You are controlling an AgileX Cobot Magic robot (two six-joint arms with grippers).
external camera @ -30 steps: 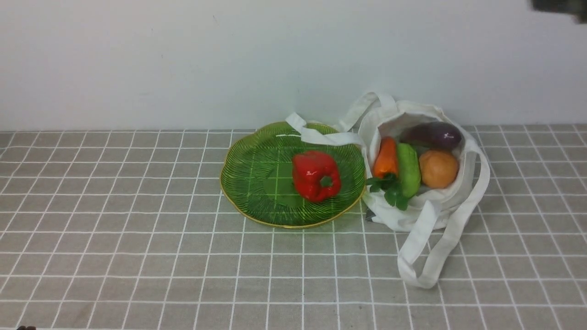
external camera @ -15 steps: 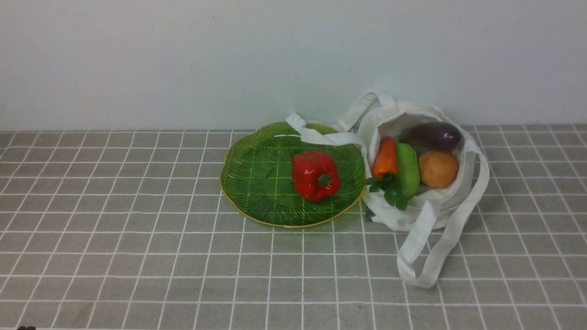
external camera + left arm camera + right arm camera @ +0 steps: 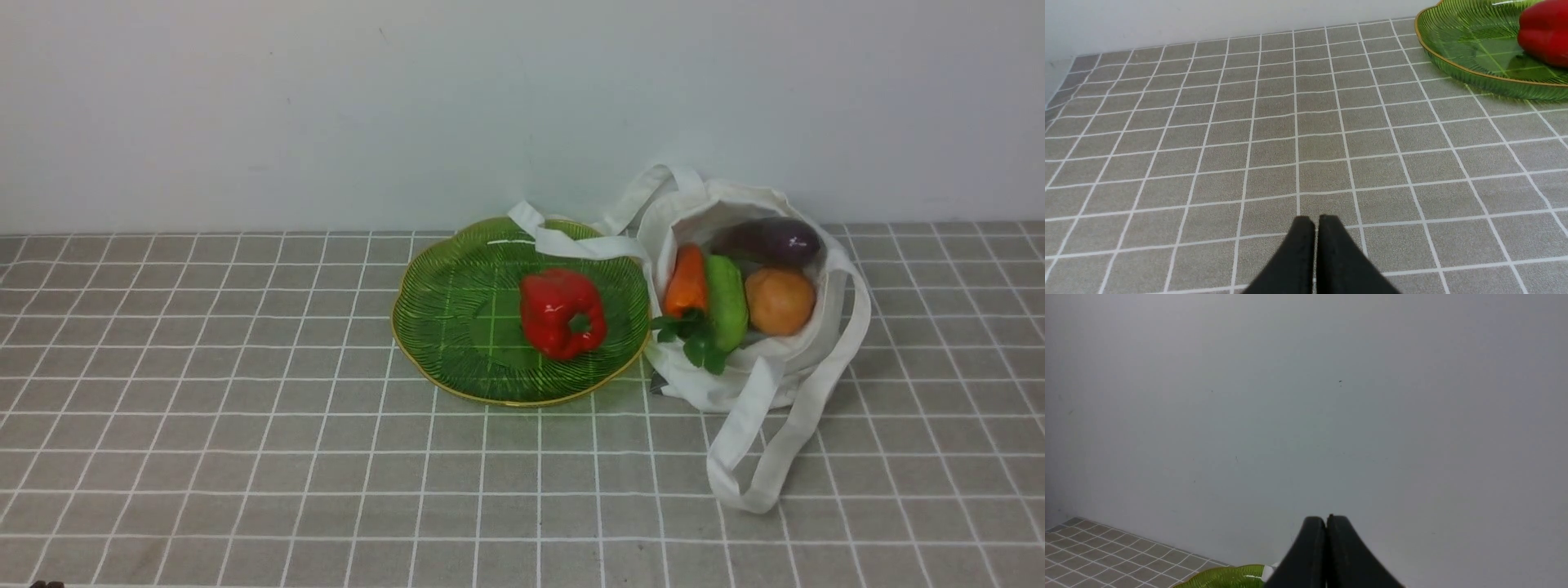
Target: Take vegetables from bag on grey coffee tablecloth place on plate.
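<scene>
We had the gridded tablecloth [image 3: 326, 474] beneath the ribbed green plate [image 3: 457, 343], whose dished surface cradled the red bell pepper [image 3: 555, 306]. The white tote bag's [image 3: 694, 380] open mouth cupped the eggplant [image 3: 767, 241], potato [image 3: 780, 302], cucumber [image 3: 725, 302] and carrot [image 3: 687, 282]. Our left pincer [image 3: 1315, 222] and right pincer [image 3: 1325, 522] were pressed together, empty.

The cloth [image 3: 245, 457] is free left of the plate [image 3: 445, 343]. Over the plate's right part lies one strap [image 3: 584, 245], which blocks the way from above.

Pale wall [image 3: 326, 114] behind everything, upright, spanning full width of front view; plain surface, few small dark specks and faint scuffs scattered across it; same wall in both wrist views, filling most of right wrist view
</scene>
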